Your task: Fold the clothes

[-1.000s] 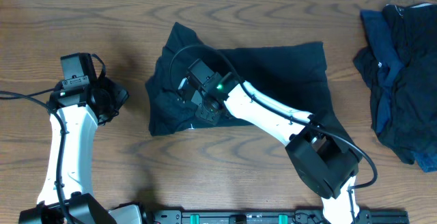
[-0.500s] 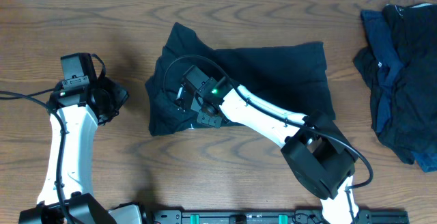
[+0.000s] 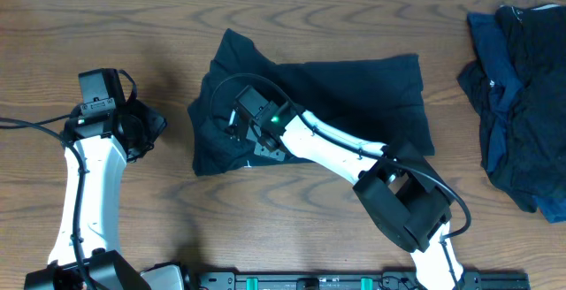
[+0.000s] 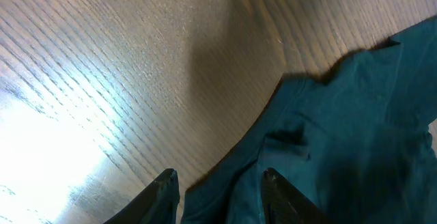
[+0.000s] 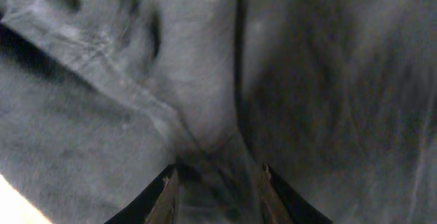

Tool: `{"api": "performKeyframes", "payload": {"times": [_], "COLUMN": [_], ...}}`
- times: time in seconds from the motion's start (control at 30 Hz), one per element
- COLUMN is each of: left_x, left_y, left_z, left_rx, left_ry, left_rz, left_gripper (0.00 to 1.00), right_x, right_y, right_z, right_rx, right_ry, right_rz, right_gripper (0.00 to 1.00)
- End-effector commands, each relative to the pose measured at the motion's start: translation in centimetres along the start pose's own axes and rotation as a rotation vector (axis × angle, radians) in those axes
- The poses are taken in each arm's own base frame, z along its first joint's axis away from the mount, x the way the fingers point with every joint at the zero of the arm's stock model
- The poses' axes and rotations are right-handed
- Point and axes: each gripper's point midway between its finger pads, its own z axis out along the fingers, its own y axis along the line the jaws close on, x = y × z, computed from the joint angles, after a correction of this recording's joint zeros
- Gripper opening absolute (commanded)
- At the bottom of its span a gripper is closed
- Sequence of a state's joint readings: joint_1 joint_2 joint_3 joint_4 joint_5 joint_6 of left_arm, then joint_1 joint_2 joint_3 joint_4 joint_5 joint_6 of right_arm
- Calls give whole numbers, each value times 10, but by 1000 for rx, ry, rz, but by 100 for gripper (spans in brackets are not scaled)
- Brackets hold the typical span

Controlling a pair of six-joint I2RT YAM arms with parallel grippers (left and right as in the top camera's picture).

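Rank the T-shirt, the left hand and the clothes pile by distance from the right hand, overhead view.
1. T-shirt: directly under the right hand, mid-table.
2. Left hand: off the shirt's left edge.
3. Clothes pile: far right of the table.

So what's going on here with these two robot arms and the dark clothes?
The robot is folding clothes. The right pincer is down on the left part of a dark navy T-shirt spread in the middle of the wooden table. A bunched fold of fabric sits between its fingers, though it is unclear whether the fold is firmly pinched. The left pincer hangs open off to the left, apart from the shirt. A pile of dark garments waits at the table's right edge.
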State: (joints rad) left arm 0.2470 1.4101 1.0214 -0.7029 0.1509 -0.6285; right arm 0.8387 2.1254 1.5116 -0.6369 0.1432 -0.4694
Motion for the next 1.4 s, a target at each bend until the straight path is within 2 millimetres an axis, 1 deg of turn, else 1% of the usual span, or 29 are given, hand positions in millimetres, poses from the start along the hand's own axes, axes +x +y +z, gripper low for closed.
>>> {"api": "performKeyframes", "payload": {"times": [0.0,0.13,0.27,0.4,0.5,0.6,0.73,0.83,0.9,0.97,1.03,1.1,1.2,1.3,1.37], "left_x": [0,0,0,0,0,0,0,0,0,0,-2,-1,2,3,6], "left_y": [3,3,3,3,3,3,3,3,3,2,-8,-25,-51,-75,-91], "left_z": [1,1,1,1,1,1,1,1,1,1,2,1,-2,-9,-15], "left_rx": [-11,-11,-11,-11,-11,-11,-11,-11,-10,-5,24,84,164,216,247], "left_ry": [3,3,3,3,3,3,3,3,2,0,-15,-23,-39,-71,-89], "left_rz": [1,1,1,1,1,1,1,1,1,25,99,183,259,320,379], "left_gripper": [41,41,41,41,41,41,41,41,41,41,41,42,42,42,43], "right_x": [3,7,10,7,1,-4,-3,-2,-4,-6,-9,-8,2,26,48], "right_y": [-17,-24,-26,-30,-44,-53,-54,-53,-55,-64,-77,-92,-119,-151,-170], "right_z": [1,4,9,9,9,6,5,4,0,-9,-21,-34,-54,-79,-94], "right_rx": [29,33,33,46,84,100,100,98,100,108,115,124,136,146,152], "right_ry": [3,6,14,-5,-41,-69,-61,-56,-63,-78,-91,-94,-79,-34,2], "right_rz": [18,35,43,54,136,190,191,192,229,297,370,427,531,660,753], "right_gripper": [37,37,38,37,39,39,40,38,37,37,37,37,38,38,35]}}
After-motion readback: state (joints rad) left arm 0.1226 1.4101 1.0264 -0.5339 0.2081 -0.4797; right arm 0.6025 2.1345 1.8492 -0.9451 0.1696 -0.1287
